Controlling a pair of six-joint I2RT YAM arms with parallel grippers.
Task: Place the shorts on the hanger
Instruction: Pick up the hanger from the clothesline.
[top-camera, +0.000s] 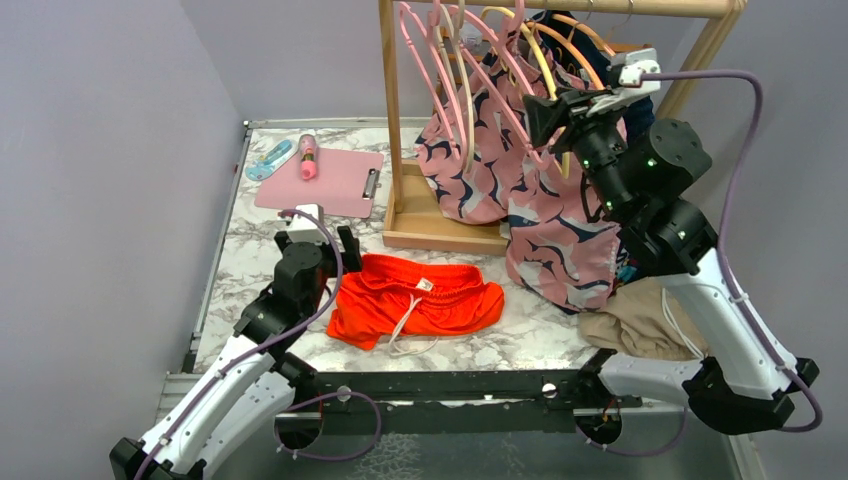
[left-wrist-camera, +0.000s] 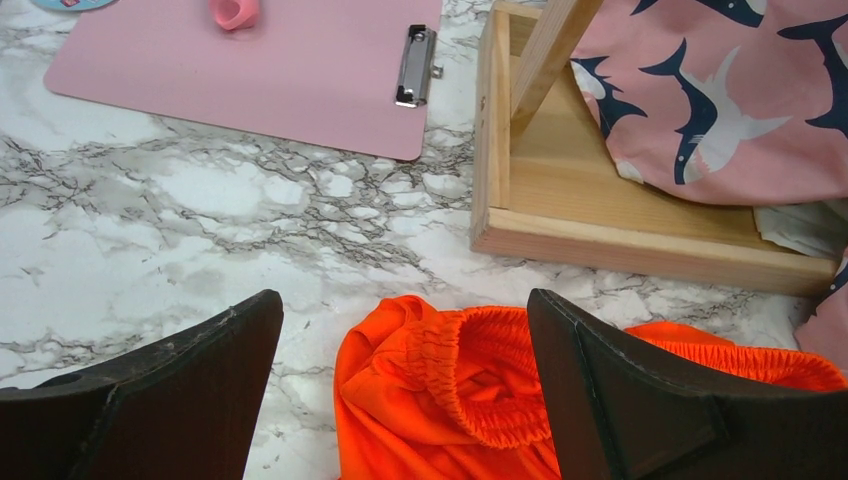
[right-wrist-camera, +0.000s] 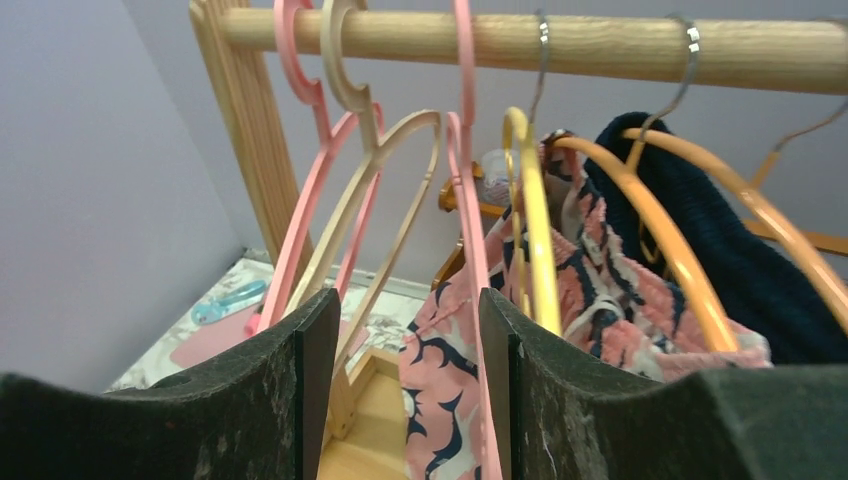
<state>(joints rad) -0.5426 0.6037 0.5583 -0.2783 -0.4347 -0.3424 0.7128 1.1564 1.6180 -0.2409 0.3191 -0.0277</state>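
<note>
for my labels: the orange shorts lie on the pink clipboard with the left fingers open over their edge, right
No: the shorts lie on the table, apart from the pink clipboard; the top external view shows it. The left fingers are open over their edge.

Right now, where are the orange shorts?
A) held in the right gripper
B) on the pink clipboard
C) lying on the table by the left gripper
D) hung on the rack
C: the shorts lie on the table, right beside the open left gripper.
</note>
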